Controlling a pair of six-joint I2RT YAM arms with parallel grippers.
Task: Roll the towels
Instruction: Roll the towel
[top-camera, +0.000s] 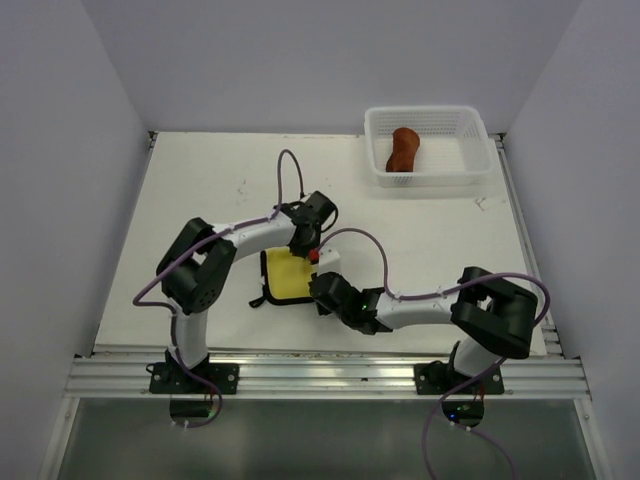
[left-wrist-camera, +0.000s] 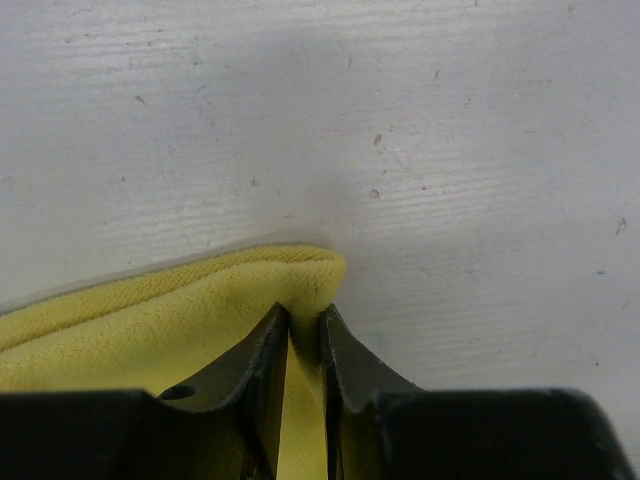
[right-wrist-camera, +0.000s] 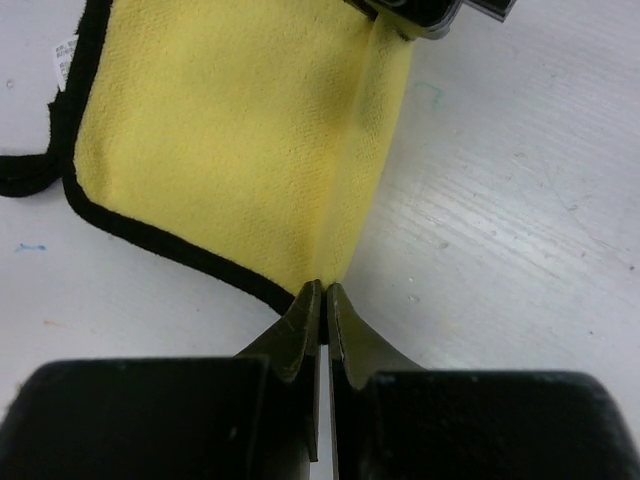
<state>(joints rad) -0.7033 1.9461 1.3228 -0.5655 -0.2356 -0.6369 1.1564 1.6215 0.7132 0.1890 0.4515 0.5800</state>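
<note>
White table (top-camera: 200, 190) beneath folded, black-edged yellow towel (top-camera: 285, 274)

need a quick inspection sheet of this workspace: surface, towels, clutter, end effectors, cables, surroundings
surface: white table, lightly scuffed, a few small marks
job's things: yellow towel lies between the arms, its right edge raised in a fold; rust-brown towel rolled up, inside the basket
clutter: white mesh basket at the far right corner; nothing else seen
end effectors: left end effector closing on the fold's far end; right end effector shut on its near end
cables: purple cables loop over both arms
surroundings: plain pale walls on three sides; metal rail along the near edge
</note>
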